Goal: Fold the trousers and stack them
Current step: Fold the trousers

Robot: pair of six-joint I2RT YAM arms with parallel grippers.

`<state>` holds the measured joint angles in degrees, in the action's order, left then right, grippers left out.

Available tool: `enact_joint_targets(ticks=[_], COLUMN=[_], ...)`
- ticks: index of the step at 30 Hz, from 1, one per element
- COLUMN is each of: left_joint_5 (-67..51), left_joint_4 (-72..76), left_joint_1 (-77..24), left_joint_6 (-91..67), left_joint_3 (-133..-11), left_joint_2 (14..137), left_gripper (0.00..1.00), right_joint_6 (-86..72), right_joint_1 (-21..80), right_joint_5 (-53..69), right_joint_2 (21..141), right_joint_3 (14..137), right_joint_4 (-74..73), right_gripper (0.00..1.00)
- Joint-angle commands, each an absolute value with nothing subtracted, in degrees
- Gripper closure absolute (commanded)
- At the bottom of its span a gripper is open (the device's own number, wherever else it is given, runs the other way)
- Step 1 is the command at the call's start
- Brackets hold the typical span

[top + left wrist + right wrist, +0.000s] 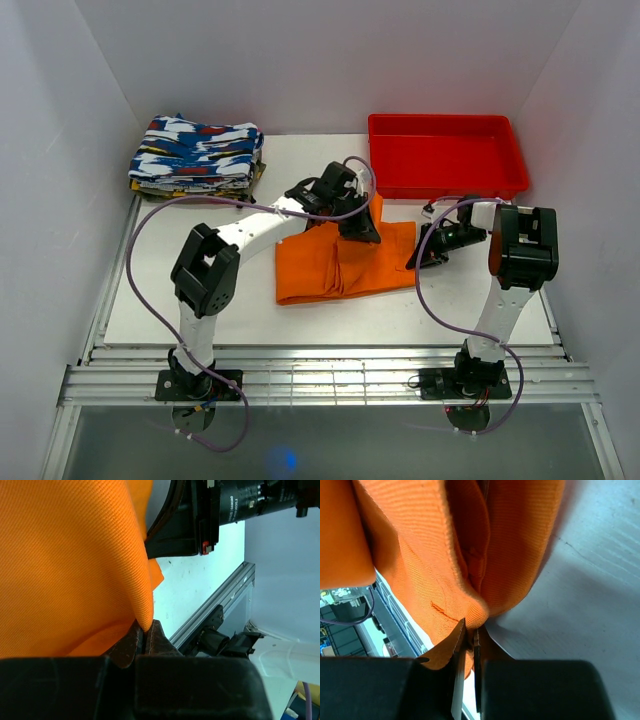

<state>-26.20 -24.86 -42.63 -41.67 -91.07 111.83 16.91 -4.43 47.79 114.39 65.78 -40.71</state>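
Note:
The orange trousers [335, 265] lie partly folded on the white table in the middle of the top view. My left gripper [362, 232] is at their upper right part and is shut on a fold of the orange cloth [75, 565], pinched at the fingertips [143, 630]. My right gripper [415, 260] is at the trousers' right edge and is shut on a bunched edge of the cloth [470, 555], held between its fingertips [472, 630].
A red plastic tray [447, 155] stands at the back right. A stack of blue, white and red patterned folded clothes [197, 155] sits at the back left. The table's front rail [330, 380] runs along the near side. White walls enclose the sides.

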Motion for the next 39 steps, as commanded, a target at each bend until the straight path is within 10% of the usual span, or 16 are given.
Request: enact_joint_targets(ticks=[1,39], left_joint_5=[-24.00,-16.00], left_joint_4=[-23.99,-32.88], left_joint_1=[-44.47,-48.78], left_joint_6=[-44.38,-46.67], left_joint_3=[-96.06,-111.27], left_joint_2=[112.58,120.50], left_gripper=[1.00,1.00], right_joint_6=[17.05,14.94], right_joint_1=[-3.34,-2.20], right_joint_5=[50.97,51.77], right_joint_2=[114.52,109.51], right_joint_3=[64.78,62.14], right_joint_4=[-40.08,-39.11], right_gripper=[0.92,0.92])
